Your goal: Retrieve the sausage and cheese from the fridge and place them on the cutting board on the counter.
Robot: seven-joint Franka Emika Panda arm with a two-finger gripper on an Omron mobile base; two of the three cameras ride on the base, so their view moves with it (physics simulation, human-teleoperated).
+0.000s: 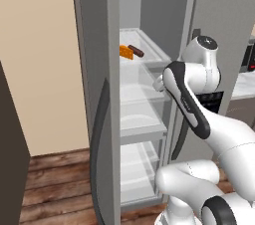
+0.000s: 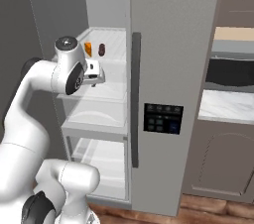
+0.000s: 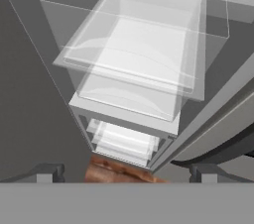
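The fridge [image 1: 94, 45] stands with its left door swung open and white shelves showing. On an upper shelf lie the orange cheese [image 1: 126, 52] [image 2: 88, 48] and, right beside it, the dark reddish-brown sausage [image 1: 136, 51] [image 2: 101, 49]. My gripper [image 2: 94, 80] hangs in the fridge opening, one shelf lower and in front of both, pointing down. In the hand view the gripper [image 3: 126, 173] is open, its fingertips [image 3: 47, 172] far apart with nothing between them, looking down over clear shelves and drawers. The marble counter [image 2: 228, 104] lies to the right. The cutting board is out of view.
The fridge's right door [image 2: 173, 44] is shut, with a long dark handle [image 2: 135, 99] and a control panel [image 2: 162, 118]. The open left door's handle [image 1: 99, 134] curves on the door's far side from my arm. A dark tall cabinet [image 1: 10, 159] stands at far left. Wooden floor [image 1: 55, 179] lies below.
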